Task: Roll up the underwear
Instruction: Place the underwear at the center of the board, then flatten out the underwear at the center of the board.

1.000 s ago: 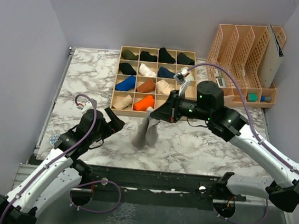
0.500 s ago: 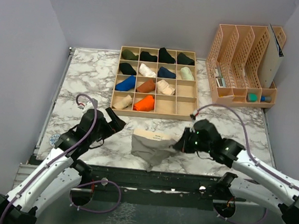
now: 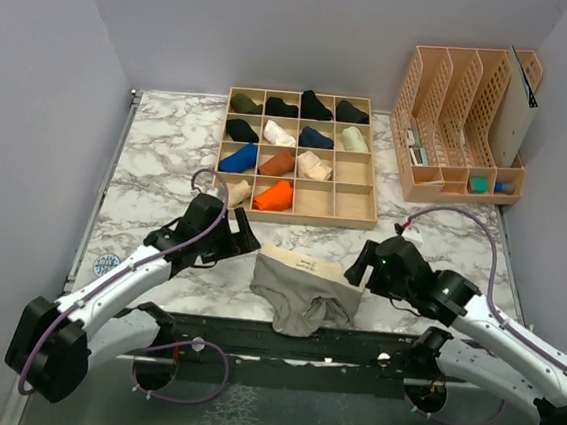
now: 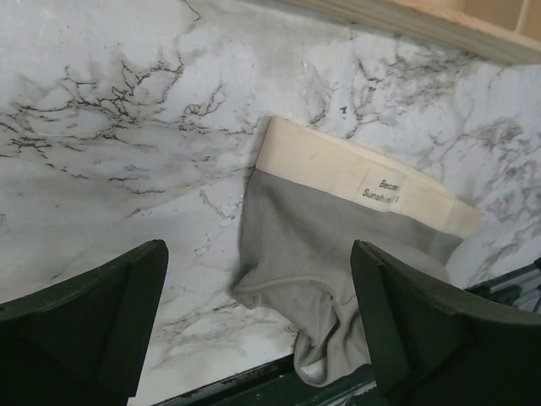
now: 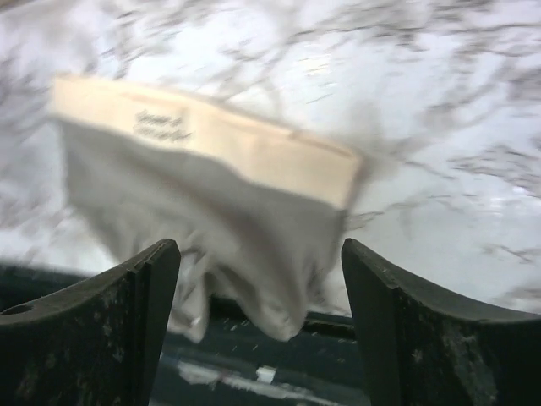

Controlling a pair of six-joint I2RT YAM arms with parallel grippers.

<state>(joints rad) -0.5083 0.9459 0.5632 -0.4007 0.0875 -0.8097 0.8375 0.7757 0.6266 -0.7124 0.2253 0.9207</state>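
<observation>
Two arms, one garment, entered left to right across the top view.

1. Marble table (image 3: pixel 159 150): its near edge is partly hidden by both arms.
2. Left gripper (image 3: pixel 244 237): sits at 9 o'clock of the garment, near the band's left corner. In the left wrist view, the left gripper (image 4: pixel 258 254) has its fingers (image 4: pixel 93 321) spread wide with no cloth between them. Only the inner faces of the fingers show, since both are cut off by the frame edges.
3. Underwear (image 3: pixel 306 290): grey with a cream band, lying flat and unrolled near the table's front edge. The band is on the far side, and the lower part hangs over the edge at 6 o'clock. The left wrist view shows it (image 4: pixel 313 245) with a small printed label on the band, its wording too small to read with certainty. The right wrist view shows it (image 5: pixel 220 194) heavily blurred.
4. Wooden tray (image 3: pixel 303 217): at 12 o'clock of the garment, divided into sixteen compartments. Most hold rolled cloth pieces in dark, blue, rust, orange and pale shades. The beige roll in the near left compartment is partly covered by the left arm's cable.
5. Right gripper (image 3: pixel 356 265): at 3 o'clock of the garment, just beside the band's right end. It is not touching it. The right wrist view shows the right gripper (image 5: pixel 259 254) with jaws parted and holding nothing.
6. Peach file organiser (image 3: pixel 463 119): at the far right, its small contents indistinct.
</observation>
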